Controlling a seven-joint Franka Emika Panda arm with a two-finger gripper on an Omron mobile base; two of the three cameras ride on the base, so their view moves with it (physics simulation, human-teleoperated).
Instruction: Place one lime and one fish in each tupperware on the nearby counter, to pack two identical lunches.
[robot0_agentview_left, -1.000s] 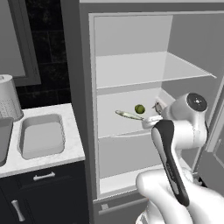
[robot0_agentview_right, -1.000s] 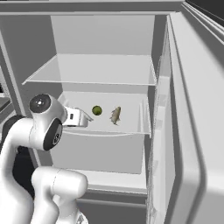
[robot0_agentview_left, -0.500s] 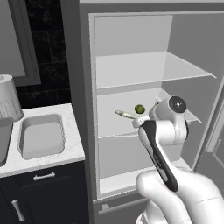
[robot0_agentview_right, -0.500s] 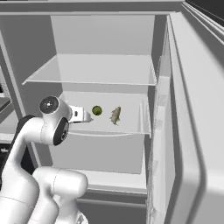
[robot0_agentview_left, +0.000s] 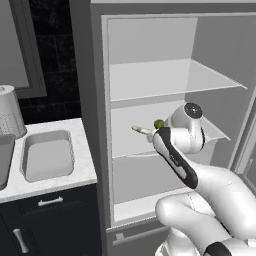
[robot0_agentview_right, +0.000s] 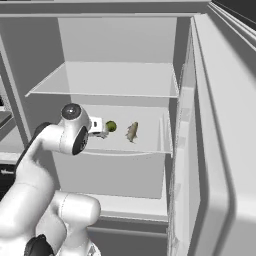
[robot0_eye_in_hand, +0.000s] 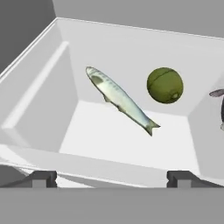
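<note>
End effector (robot0_eye_in_hand: 111, 178) has its fingers spread fully wide, holding nothing and touching nothing; the two dark fingertips (robot0_eye_in_hand: 43, 178) sit at the bottom of the hand view, pointed into the fridge's middle shelf (robot0_eye_in_hand: 127, 144).

Hand view: a slim silvery fish (robot0_eye_in_hand: 120, 100) with a green-grey back lies diagonally, head toward the shelf's back left corner, tail toward the middle. Lime (robot0_eye_in_hand: 165, 85) is round, dull olive green with a faint seam, to the right of the fish's middle, near the back wall. A dark tail tip of a second fish (robot0_eye_in_hand: 218, 93) cuts in at the right edge.

Right base view shows that second fish (robot0_agentview_right: 132, 131) whole: brownish, mottled, lying near the shelf's front edge, with the lime (robot0_agentview_right: 111, 126) just beside it and the end effector (robot0_agentview_right: 101, 129) next to the lime. Fridge shelves are pale, smooth, translucent-looking.

Left base view gives what the others lack: one tupperware (robot0_agentview_left: 47, 155), a shallow grey tub with rounded corners, sits on the white tabletop (robot0_agentview_left: 85, 165) near its right edge, beside the fridge. It holds nothing. A ribbed white canister (robot0_agentview_left: 9, 111) stands at the tabletop's back edge. Lime (robot0_agentview_left: 159, 124) and silvery fish (robot0_agentview_left: 142, 130) peek out past the arm.
</note>
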